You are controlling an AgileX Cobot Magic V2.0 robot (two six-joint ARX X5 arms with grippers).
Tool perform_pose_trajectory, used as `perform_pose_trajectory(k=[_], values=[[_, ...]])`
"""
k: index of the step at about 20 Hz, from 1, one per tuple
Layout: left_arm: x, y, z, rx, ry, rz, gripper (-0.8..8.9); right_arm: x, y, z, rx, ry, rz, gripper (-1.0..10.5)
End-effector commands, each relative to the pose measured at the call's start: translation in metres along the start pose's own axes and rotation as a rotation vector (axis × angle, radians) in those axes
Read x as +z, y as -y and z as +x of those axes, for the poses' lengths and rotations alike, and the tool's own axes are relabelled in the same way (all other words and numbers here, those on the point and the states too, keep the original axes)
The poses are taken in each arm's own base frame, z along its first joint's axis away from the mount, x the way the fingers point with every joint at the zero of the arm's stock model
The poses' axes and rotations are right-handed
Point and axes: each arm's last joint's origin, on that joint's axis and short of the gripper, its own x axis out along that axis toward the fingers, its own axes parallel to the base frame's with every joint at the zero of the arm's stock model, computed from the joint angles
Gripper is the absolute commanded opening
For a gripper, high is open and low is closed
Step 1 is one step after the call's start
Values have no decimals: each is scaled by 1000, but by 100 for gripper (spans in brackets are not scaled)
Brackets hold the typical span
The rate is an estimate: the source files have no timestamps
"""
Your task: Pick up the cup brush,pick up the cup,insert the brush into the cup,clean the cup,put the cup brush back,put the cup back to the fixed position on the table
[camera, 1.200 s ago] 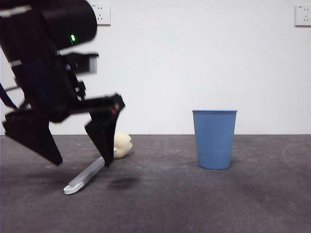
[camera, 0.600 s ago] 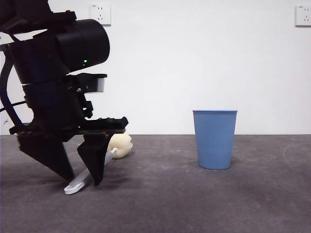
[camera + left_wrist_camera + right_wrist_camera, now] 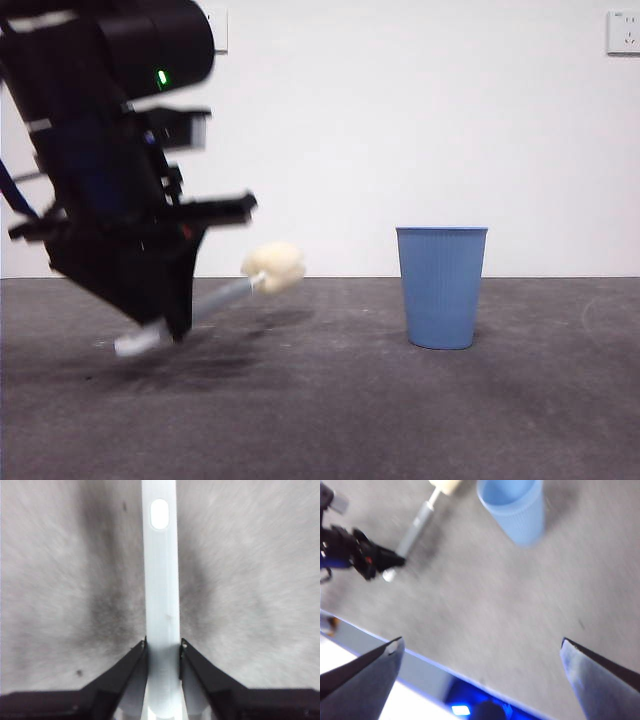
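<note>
My left gripper is shut on the grey handle of the cup brush and holds it off the table at the left of the front view. The handle's white tip sticks out below the jaws, and the cream sponge head points toward the cup. In the left wrist view the handle runs straight out between the closed jaws of that gripper. The blue ribbed cup stands upright on the table, right of centre. High above, my right gripper is open, looking down on the cup and the brush.
Behind the table is a white wall with power sockets at the upper corners. In the right wrist view the table's near edge crosses the picture, with a blue glow below it.
The left gripper has closed on the brush handle and lifted it off the table; the sponge head has risen and now points right. The cup has not moved.
</note>
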Motion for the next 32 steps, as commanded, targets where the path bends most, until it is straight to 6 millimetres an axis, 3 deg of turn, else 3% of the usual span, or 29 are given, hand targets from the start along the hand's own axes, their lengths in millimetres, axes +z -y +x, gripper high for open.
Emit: perform_pose_trajectory(k=[1,4,8,12,21,32], values=[[0,-2,-21,-15,43,35,-7,10,1,6,29,48,-3,626],[-2,-8,-57,-38,108,50,-7,14,6,32,58,82,-5,627],[-12,-17,-101,-62,190,66,-8,3,10,87,24,124,-14,627],[-24,-25,-128,-73,229,64,-8,-12,3,137,-91,136,-90,627],[-35,-30,-134,-51,171,93,-8,-12,16,217,-203,182,-165,627],[-36,-31,-134,-49,162,87,-8,-5,42,256,-220,376,-178,626]])
